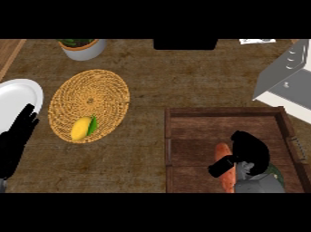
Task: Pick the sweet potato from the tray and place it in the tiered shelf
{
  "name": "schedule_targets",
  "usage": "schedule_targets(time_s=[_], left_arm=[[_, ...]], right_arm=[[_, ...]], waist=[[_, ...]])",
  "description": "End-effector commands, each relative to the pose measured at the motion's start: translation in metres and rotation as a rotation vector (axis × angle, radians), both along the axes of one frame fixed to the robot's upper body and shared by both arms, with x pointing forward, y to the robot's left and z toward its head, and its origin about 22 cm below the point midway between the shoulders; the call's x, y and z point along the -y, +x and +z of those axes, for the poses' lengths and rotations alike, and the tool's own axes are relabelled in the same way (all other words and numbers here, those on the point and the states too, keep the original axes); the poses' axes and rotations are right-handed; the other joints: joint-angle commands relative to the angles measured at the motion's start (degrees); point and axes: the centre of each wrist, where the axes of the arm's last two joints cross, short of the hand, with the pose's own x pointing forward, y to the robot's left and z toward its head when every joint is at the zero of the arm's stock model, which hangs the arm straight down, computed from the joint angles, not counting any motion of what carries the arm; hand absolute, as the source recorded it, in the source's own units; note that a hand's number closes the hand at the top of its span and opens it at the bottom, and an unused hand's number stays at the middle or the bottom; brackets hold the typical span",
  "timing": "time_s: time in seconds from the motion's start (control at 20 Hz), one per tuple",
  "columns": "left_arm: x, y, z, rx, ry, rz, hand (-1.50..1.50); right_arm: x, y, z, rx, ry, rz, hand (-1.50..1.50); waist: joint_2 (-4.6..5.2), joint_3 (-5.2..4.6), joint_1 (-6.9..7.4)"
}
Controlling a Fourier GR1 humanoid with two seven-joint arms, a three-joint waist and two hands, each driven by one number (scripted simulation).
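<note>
Still early: sweet potato [223, 168] lies in the tray [177, 149], right hand [246, 153] on it, fingers [221, 166] curling round. Lift and shelf [286, 72] placement remain. Left hand [14, 136] left of tray, open, idle.

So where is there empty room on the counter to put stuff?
Bare counter lies between the woven mat and the wooden tray. It is crowded where the right hand holds the sweet potato.
</note>
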Motion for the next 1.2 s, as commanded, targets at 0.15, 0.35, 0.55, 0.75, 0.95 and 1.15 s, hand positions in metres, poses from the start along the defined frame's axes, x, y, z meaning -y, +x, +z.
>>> schedule_targets(time_s=[0.15,0.35,0.55,0.75,0.95,1.15], left_arm=[[-0.008,-0.013,-0.010,-0.006,-0.007,-0.009,0.00],[0.001,0.005,-0.006,0.006,-0.013,0.004,0.00],[0.009,-0.002,0.004,0.002,-0.010,0.007,0.00],[-0.008,-0.008,-0.010,-0.014,0.000,0.027,0.00],[-0.017,-0.002,-0.003,0.000,-0.011,0.012,0.00],[-0.012,-0.010,0.004,-0.011,-0.012,0.033,0.00]], right_arm=[[-0.002,-0.010,-0.011,-0.105,-0.146,-0.038,1.50],[-0.015,0.003,0.007,0.001,-0.166,-0.019,1.50],[0.026,-0.004,0.013,0.229,-0.146,0.152,1.50],[0.065,-0.014,0.054,0.544,-0.053,0.443,1.50],[0.113,-0.027,0.067,0.698,-0.029,0.444,1.50],[0.142,-0.064,0.081,0.814,0.030,0.398,1.50]], waist=[[0.57,0.53,0.00],[0.64,0.56,-0.10],[0.57,0.64,0.12],[0.22,0.79,-1.21],[0.51,0.63,-1.28],[0.23,0.67,-1.21]])
